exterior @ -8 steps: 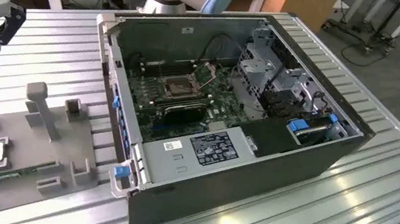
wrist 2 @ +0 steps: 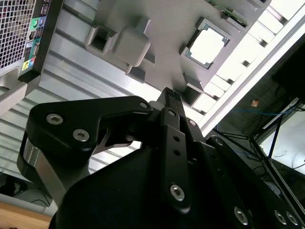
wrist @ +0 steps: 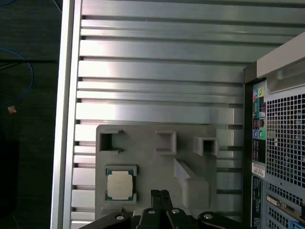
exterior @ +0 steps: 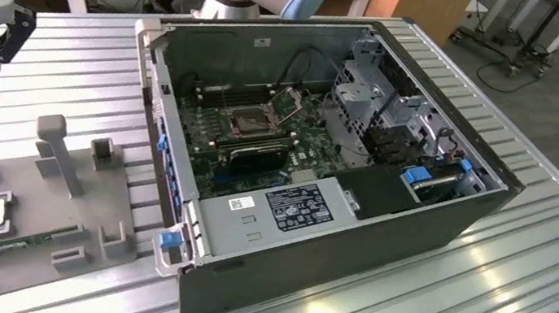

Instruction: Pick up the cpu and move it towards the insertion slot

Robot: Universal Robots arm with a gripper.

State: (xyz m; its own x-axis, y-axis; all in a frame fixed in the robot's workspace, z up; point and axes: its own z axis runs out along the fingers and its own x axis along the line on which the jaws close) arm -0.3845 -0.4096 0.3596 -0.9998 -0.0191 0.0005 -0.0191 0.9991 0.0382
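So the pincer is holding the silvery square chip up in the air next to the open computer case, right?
No. The first wrist view shows the cpu lying in its pocket on the grey fixture, not in the pincer, which hangs empty next to the open computer case.

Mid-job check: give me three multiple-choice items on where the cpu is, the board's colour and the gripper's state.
1. The cpu lies: A in a grey fixture pocket; B in the insertion slot; C in the gripper.
2. The circuit board around the insertion slot is: A red; B green; C white.
3. The gripper is: A wide open; B shut on the cpu; C shut, empty.
Answers: 1 A, it sits in its pocket in both wrist views; 2 B, green surrounds the socket in the exterior view; 3 C, the fingertips meet with nothing between in the first wrist view.
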